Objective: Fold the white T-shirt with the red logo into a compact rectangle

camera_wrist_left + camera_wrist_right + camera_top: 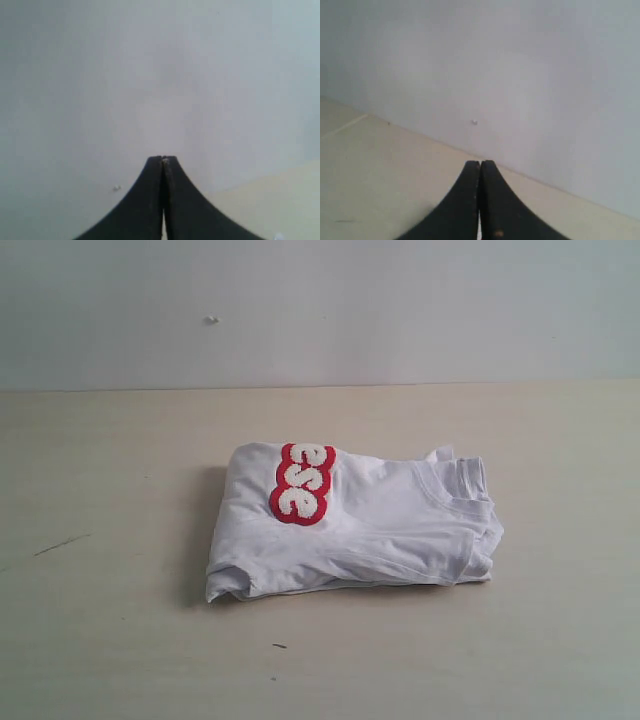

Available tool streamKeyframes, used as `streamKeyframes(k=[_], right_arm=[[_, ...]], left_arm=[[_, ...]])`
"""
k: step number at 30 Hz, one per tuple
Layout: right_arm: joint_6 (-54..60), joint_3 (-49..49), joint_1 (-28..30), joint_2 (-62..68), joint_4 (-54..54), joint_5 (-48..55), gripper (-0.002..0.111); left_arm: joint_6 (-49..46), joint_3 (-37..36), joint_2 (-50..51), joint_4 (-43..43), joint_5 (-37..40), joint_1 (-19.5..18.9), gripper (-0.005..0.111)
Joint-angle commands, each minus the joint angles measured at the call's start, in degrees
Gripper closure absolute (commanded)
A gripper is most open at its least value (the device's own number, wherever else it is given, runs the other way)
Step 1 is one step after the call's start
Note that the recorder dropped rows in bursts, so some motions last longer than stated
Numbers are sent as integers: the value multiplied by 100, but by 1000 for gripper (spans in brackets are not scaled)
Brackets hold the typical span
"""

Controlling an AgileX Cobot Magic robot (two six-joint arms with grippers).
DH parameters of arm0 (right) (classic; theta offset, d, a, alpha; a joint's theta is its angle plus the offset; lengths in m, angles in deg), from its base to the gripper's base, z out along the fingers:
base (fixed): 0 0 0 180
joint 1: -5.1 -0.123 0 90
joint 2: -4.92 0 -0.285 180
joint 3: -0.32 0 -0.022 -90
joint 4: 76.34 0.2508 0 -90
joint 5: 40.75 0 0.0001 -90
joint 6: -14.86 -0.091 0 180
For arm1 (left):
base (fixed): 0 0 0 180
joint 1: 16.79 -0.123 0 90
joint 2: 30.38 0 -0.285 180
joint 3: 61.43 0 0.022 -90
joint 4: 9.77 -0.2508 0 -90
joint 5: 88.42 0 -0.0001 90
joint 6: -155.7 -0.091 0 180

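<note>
Exterior view: white T-shirt point(370, 525) folded mid-table point(100, 640), long axis left-right, red logo point(303, 483) up. Left gripper point(163, 160) and right gripper point(480, 162) pinched closed, empty, facing wall point(400, 310); nearer arm unclear.

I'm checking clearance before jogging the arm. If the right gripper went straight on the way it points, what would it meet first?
Nothing near: the shut right gripper aims at where the table meets the wall. Which comes first is unclear; the white T-shirt does not show ahead.

white T-shirt point(400, 530) soft matt cloth; red logo point(300, 483) fuzzy; table point(120, 640) smooth, matt.
</note>
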Motion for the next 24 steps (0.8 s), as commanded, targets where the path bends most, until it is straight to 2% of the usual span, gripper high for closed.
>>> streamKeyframes(k=[1, 6, 12, 19, 24], right_arm=[[-21, -403, 34, -1134, -57, -192, 108], [-163, -1246, 34, -2602, -33, -653, 108], [-165, -1896, 34, -3728, -33, -1104, 108], [-165, -2209, 34, -4205, -33, -1326, 108], [-165, -2247, 34, -4218, -33, -1304, 108]], left_arm=[[52, -502, -1077, 184, -312, -8, 107], [52, -1320, -2492, 534, -887, -8, 107], [100, -2021, -3679, 557, -1451, -8, 107], [326, -2521, -4727, 557, -1812, -8, 107], [532, -2641, -4847, 557, -1944, -8, 107]])
